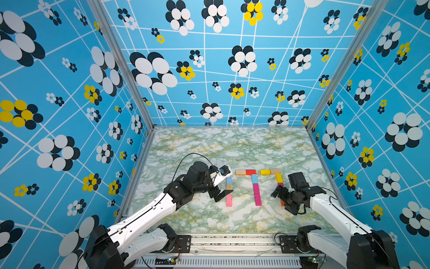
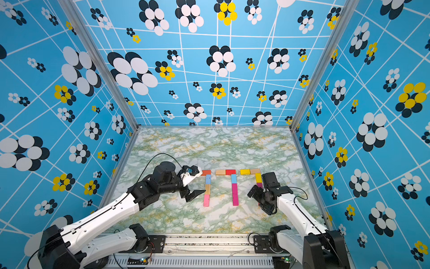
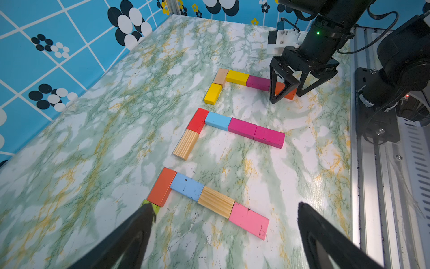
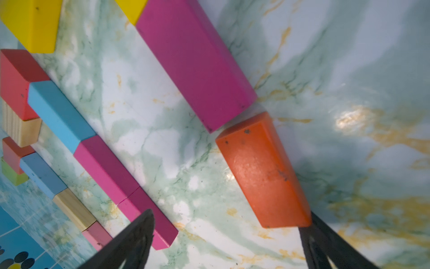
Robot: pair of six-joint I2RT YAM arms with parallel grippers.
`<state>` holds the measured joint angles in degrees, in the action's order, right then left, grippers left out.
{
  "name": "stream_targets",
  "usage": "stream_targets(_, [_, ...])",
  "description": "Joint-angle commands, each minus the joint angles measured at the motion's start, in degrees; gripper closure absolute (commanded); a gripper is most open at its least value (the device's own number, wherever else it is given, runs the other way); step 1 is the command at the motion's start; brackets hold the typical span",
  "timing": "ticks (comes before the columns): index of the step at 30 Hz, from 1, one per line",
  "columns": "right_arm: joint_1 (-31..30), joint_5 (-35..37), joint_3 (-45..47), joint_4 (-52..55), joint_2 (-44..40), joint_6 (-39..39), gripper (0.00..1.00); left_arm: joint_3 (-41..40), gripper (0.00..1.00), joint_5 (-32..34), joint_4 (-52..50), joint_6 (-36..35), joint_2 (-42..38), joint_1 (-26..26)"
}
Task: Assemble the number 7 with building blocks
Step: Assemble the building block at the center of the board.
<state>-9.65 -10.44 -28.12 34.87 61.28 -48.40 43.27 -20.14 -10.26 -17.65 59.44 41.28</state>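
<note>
A left arm [image 1: 149, 212] and a right arm [image 1: 330, 209] are reaching up from the rail [image 1: 232, 241] along the bottom edge of both top views, out over a marbled counter [image 1: 197, 221]. Left of centre, the left end effector [image 3: 224, 206] is hovering with its jaws spread wide above the left 7 [image 3: 187, 187], holding nothing. Right of centre, the right end effector [image 3: 287, 96] is standing equally wide open astride an orange block [image 4: 263, 172], the nearest piece of the right 7 [image 3: 237, 78]. In the right wrist view one finger [image 4: 325, 240] is sitting at the block's near corner, contact impossible to judge, while the other is hanging well clear. The orange block is lying just beside the magenta piece beyond it, slightly out of line.

The blocks [image 3: 249, 220] are forming three 7s side by side at mid-frame, stems pointing toward the camera and bars lying farther back. The left 7 is running pink, wood and light blue up to an orange bar piece, with a green block [image 4: 11, 175] at the bar's outer end. The middle 7 [image 3: 242, 128] is showing two magenta pieces, light blue, then a red and striped-wood bar. The right 7 is running on through magenta and yellow to a wood and yellow bar. Beyond, a blue flowered wall [image 1: 232, 69] is closing off the back of the frame.
</note>
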Motion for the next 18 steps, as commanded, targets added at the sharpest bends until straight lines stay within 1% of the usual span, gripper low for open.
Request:
stream_targets(1, [0.9, 2.1, 0.5, 0.2, 1.3, 1.9, 0.01, 0.2, 0.01, -0.2, 0.2, -0.7, -0.6, 0.2])
stream_targets(13, [1.5, 1.7, 0.8, 0.1, 1.2, 2.0, 0.01, 0.2, 0.01, -0.4, 0.3, -0.7, -0.3, 0.3])
stream_targets(18, [1.5, -1.9, 1.4, 1.5, -0.9, -0.2, 0.02, 0.2, 0.01, -0.4, 0.4, -0.7, -0.4, 0.3])
